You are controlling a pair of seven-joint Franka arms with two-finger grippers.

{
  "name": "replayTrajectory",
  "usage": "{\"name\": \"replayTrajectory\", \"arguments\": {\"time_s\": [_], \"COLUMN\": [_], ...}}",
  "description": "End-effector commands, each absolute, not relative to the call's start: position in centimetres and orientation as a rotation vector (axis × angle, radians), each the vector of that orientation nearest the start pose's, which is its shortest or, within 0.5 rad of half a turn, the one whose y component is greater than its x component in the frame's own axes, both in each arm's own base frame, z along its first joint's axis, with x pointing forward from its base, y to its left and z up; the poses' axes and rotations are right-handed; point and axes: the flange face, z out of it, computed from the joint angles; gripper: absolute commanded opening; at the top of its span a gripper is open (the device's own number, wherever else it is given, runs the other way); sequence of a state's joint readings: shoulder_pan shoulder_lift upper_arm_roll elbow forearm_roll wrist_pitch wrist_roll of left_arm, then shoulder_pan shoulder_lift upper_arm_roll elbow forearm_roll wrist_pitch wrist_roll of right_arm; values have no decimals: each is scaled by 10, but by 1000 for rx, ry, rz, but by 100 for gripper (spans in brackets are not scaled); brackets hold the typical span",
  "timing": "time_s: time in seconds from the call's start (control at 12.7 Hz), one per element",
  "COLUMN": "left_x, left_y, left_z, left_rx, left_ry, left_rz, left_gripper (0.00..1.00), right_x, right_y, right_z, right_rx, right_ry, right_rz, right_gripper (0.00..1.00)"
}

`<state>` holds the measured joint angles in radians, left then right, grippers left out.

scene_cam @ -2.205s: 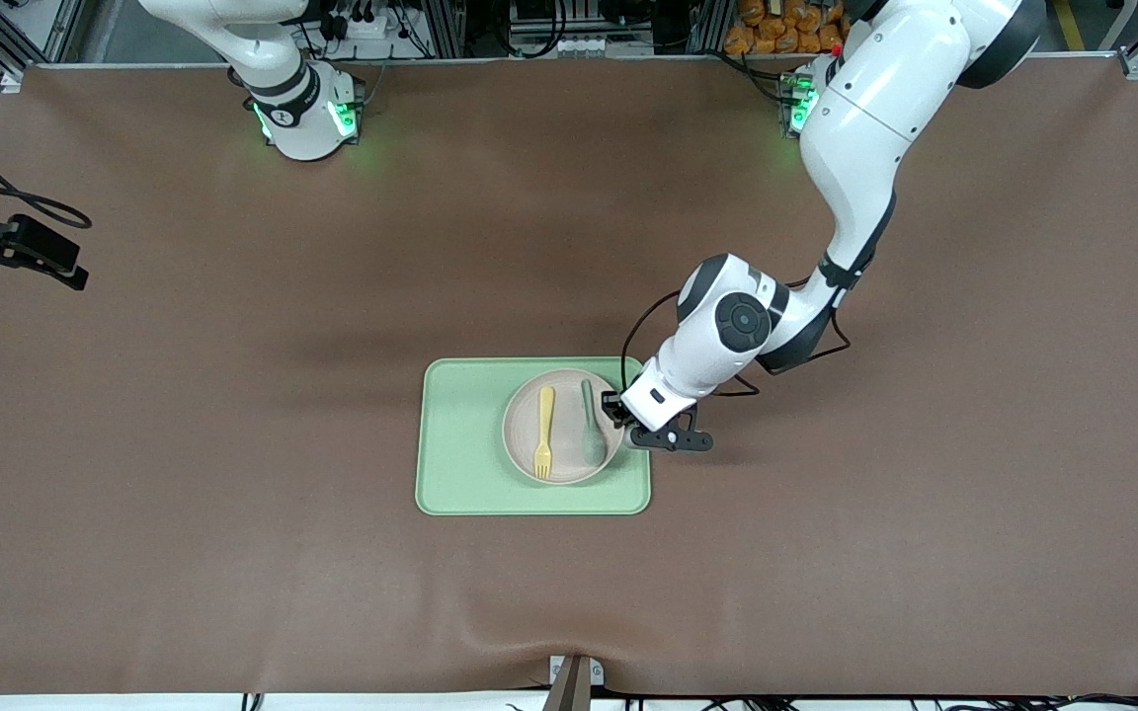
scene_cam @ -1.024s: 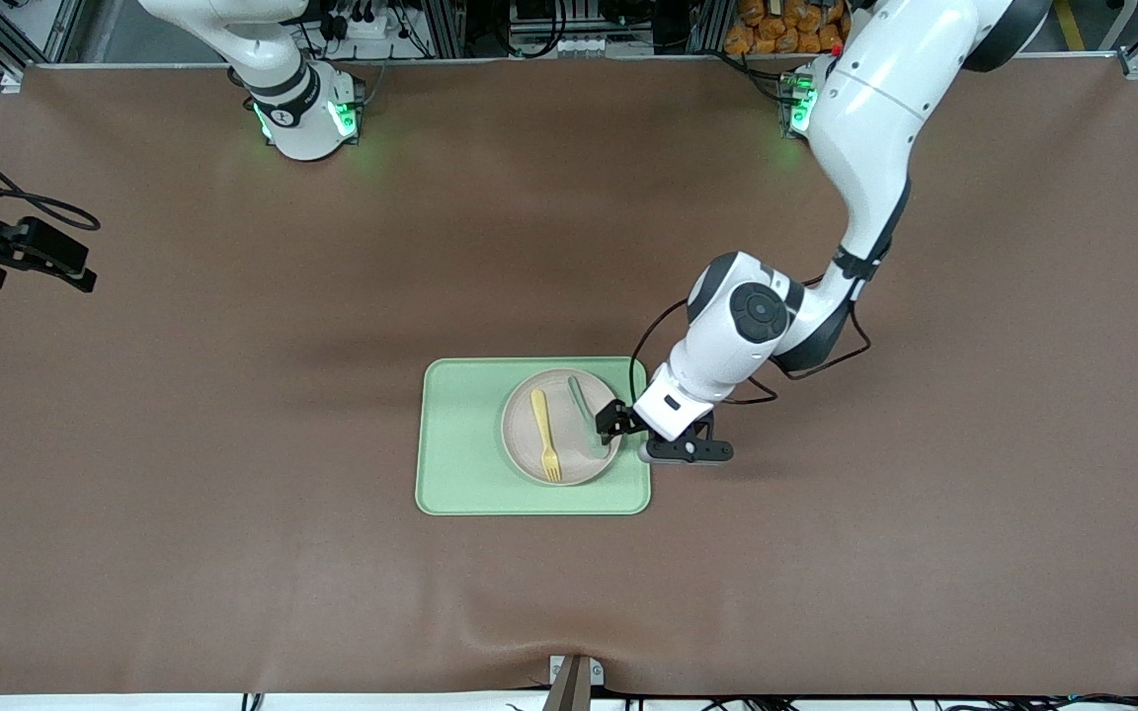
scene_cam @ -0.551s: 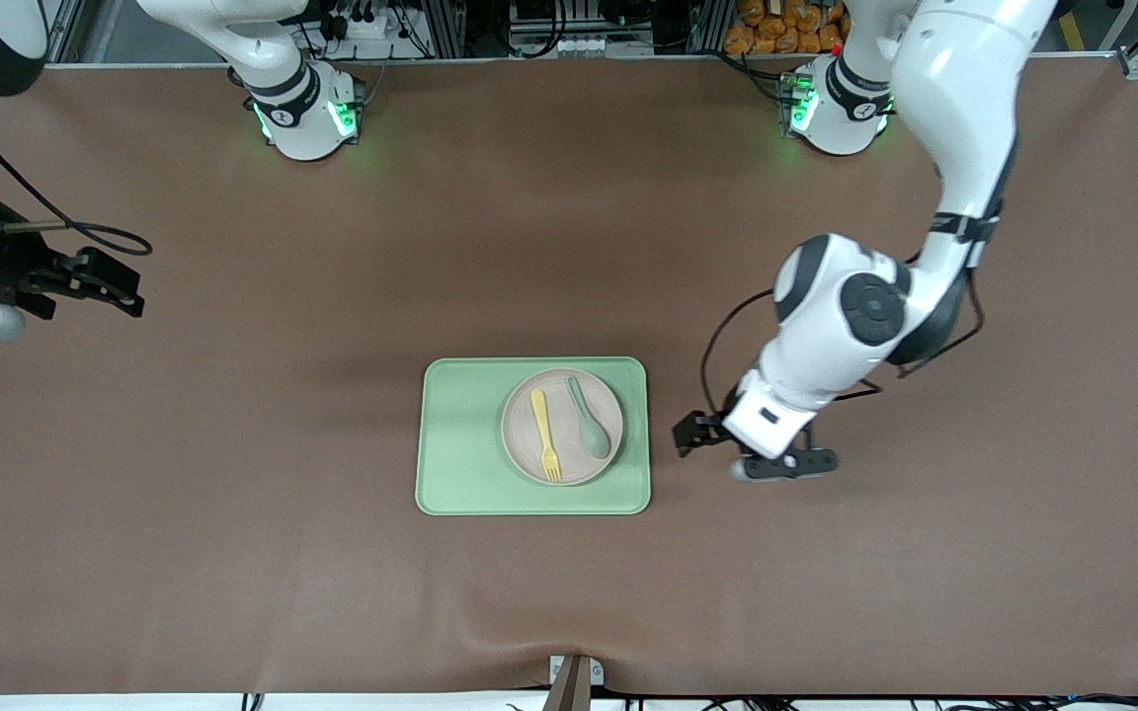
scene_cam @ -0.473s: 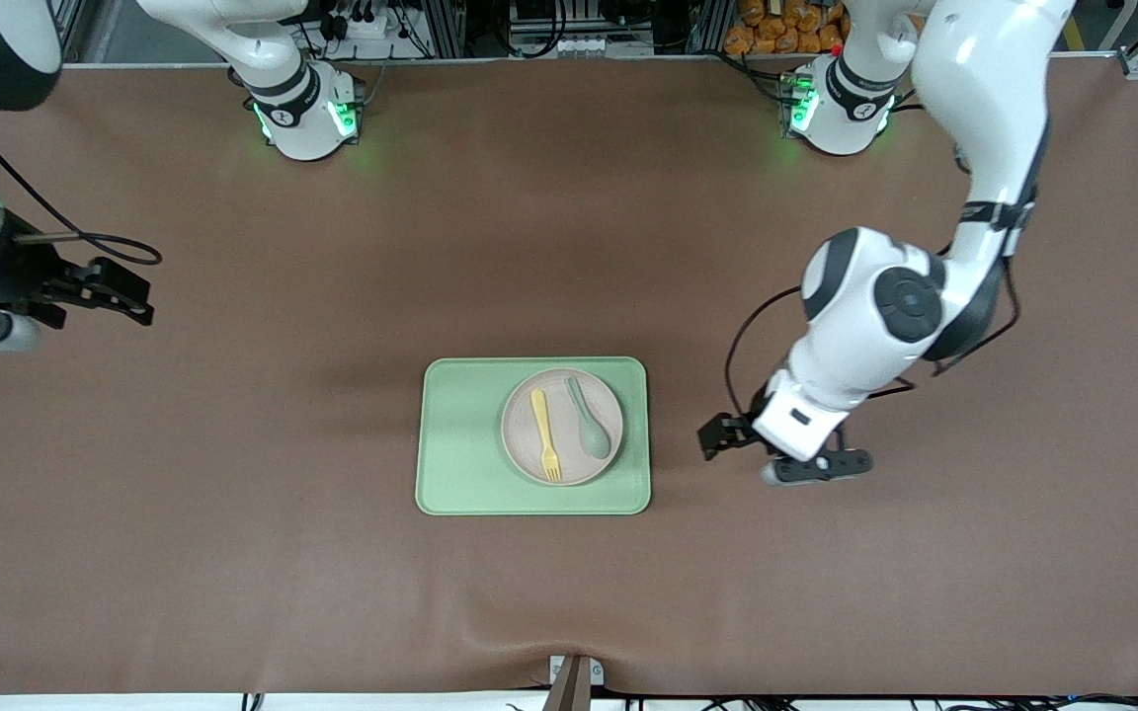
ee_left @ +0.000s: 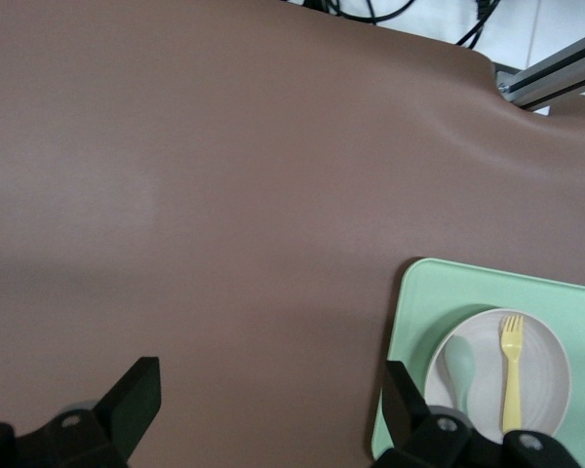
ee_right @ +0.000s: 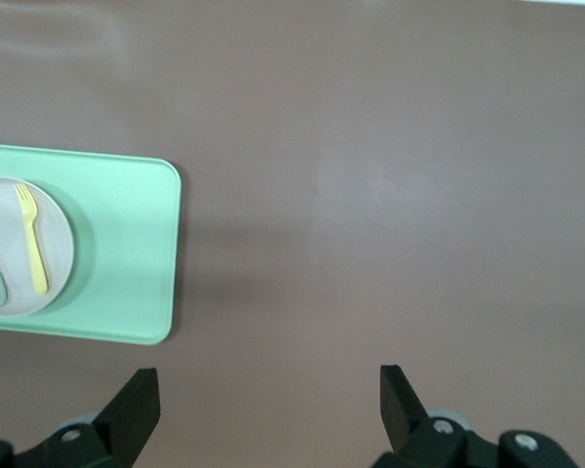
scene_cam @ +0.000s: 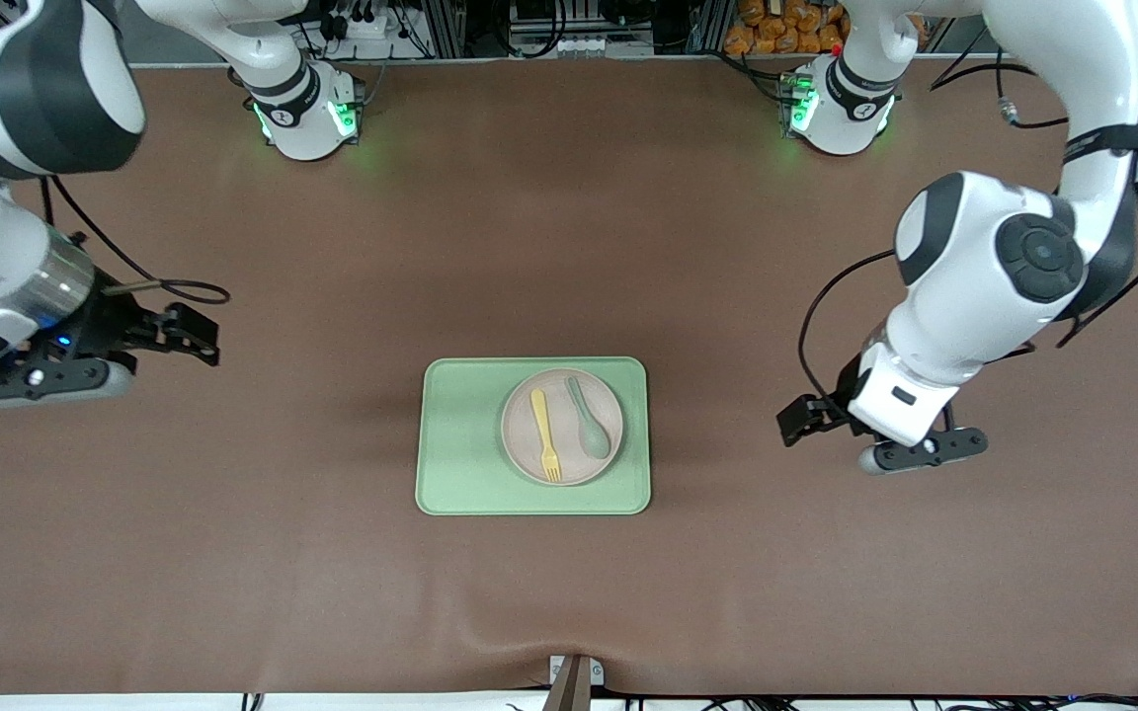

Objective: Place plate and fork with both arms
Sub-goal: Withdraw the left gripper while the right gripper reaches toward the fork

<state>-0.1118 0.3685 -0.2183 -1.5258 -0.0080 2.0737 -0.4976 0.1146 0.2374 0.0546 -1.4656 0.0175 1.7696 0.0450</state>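
Both arms are glossy white shells with rounded black joints. The left arm [scene_cam: 984, 286] carries a round black cap at its elbow and a thin black cable looping beside its wrist; the right arm [scene_cam: 6, 197] has a silver metal band (with a small blue light) and a black cable too. Each base glows green. Both hands are black, with blocky fingers [ee_left: 132, 405].

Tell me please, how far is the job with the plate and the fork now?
It looks finished. The plate sits on the green tray, and the fork lies in the plate beside a green spoon. Nothing is in hand: the left gripper is open over bare table toward the left arm's end, and the right gripper is open over bare table toward the right arm's end. Nothing visible seems left to place.
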Motion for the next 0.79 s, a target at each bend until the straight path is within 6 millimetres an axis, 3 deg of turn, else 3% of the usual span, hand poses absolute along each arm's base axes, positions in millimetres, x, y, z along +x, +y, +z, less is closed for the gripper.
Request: {"name": "replayTrajectory", "arguments": {"time_s": [0.0,0.08,0.24,0.47,0.63,0.71], "left_x": [635,625,612,592,577,574], "left_y": [-174,-167,-131,-96,-94,-94], "left_z": [514,528,552,572,581,585], "left_rx": [-3208,-3195,-3170,-3147,-3138,-3139], "left_ry": [-307,-260,-232,-136,-87,-68], "left_rz": [-160,-123,-62,53,138,134], "left_gripper": [100,100,100,100,100,100], "right_x": [654,660,675,690,690,694], "right_y": [140,156,189,240,280,287], "right_z": [520,508,489,462,440,432], "right_rx": [-3063,-3055,-3040,-3027,-3024,-3020], "right_ry": [-237,-259,-286,-335,-399,-381], "right_rz": [-127,-153,-186,-181,-163,-168], "right_gripper": [100,100,100,100,100,100]}}
